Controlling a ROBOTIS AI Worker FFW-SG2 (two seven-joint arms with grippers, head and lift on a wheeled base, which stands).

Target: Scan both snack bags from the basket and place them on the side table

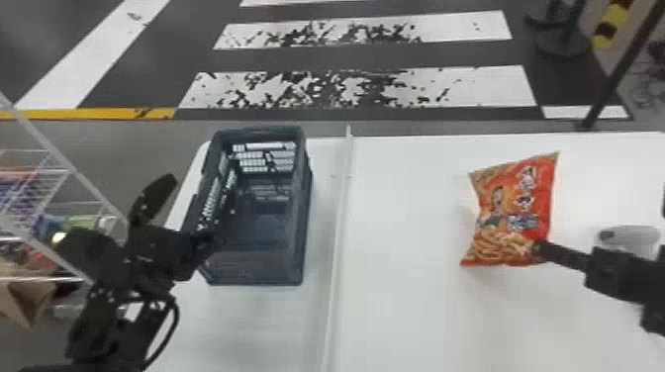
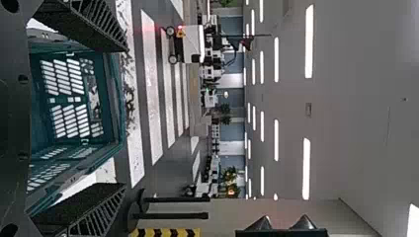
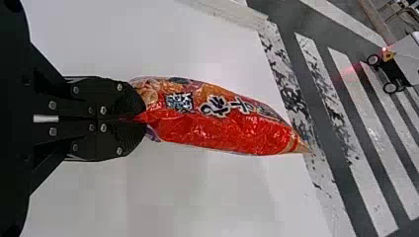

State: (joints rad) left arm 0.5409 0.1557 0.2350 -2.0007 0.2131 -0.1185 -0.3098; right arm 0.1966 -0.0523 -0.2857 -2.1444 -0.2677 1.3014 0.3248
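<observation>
the right gripper (image 3: 145, 119) has its fingers squeezed on one end of the snack bag (image 3: 222, 123). the rest pokes out past their tips, above the white table (image 1: 415, 306). it looks shiny, puffy and crinkly, likely light, slippery and easy to crush, so a soft pinch by an edge is best. the left gripper's (image 2: 123, 117) fingers are apart, near the hard, holey basket (image 1: 298, 222).

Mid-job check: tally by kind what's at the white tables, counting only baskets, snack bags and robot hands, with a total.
Basket: 1
Snack bag: 1, gripped by the right hand
Robot hands: 2, the right one and the left hand, which is open beside the basket
Total: 4
</observation>
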